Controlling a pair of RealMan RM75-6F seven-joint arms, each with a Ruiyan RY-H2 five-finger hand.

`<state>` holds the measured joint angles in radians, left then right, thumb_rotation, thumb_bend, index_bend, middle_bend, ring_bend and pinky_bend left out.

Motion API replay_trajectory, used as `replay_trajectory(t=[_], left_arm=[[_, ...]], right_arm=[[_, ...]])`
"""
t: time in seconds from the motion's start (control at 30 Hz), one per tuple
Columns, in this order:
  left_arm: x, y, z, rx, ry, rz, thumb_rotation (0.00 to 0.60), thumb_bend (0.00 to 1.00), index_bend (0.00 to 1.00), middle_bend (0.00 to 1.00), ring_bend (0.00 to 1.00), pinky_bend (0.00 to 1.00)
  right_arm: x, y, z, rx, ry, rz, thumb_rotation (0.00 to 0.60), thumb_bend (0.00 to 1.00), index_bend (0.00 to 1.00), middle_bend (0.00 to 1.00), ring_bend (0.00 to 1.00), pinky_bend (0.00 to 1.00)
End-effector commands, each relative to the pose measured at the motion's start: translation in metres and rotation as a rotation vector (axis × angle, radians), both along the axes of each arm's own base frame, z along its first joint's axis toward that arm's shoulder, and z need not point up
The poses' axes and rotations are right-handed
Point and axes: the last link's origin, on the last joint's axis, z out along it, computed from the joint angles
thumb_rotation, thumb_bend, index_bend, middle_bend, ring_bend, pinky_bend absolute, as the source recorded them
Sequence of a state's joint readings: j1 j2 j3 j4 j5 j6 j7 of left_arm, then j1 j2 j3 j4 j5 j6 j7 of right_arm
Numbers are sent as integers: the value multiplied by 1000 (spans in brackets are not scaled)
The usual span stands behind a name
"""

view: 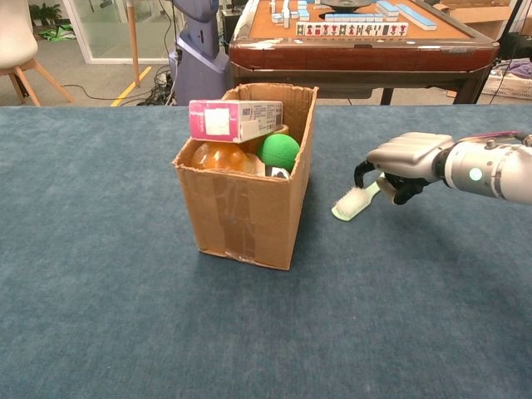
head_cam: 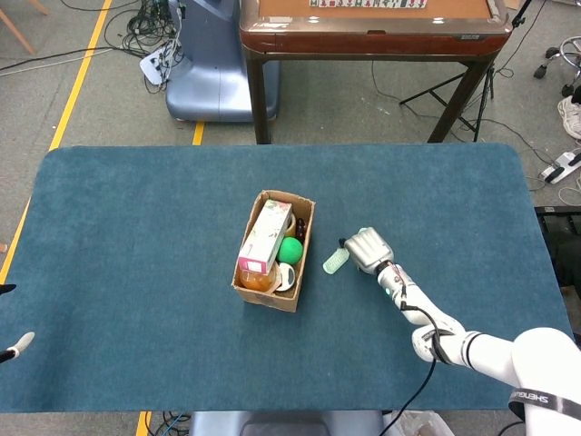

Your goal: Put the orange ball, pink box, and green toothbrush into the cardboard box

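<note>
Blue table [view: 125,332] — right hand [view: 405,162] gripping green toothbrush [view: 352,203]

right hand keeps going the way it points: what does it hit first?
Likely the brown cardboard box, its near side wall. The right hand holding the green toothbrush points toward it over bare table; depth is uncertain.

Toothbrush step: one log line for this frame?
right hand: holds green toothbrush | cardboard box: pink box, orange ball inside | toothbrush: outside box

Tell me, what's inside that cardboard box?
In the cardboard box: a pink box on top, an orange ball, a green ball. Anything beneath is hidden.
</note>
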<state>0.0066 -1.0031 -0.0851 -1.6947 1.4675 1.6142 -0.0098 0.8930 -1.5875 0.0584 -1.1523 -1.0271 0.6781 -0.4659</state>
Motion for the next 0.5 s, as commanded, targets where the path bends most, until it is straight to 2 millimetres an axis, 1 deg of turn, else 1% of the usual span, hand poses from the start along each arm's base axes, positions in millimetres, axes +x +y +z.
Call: replay_trajectory(t=[0.03,0.2,0.5], left_arm=[[0,0,0,-1,1,0,600,112,258,278,259,416],[0,0,-1,-5,3,1,600,112,258,278,258,416],[-1,1,-2,-10,5,7,600,112,258,278,259,416]], right_arm=[[-5,4,4,3,13,-8,600,1000,315,1000,1000,1000],[-13,10,8,15,34,-21,600,1000,328,1000,1000,1000],[-20,22,15,27,61,-31,600,1000,364,1000,1000,1000]])
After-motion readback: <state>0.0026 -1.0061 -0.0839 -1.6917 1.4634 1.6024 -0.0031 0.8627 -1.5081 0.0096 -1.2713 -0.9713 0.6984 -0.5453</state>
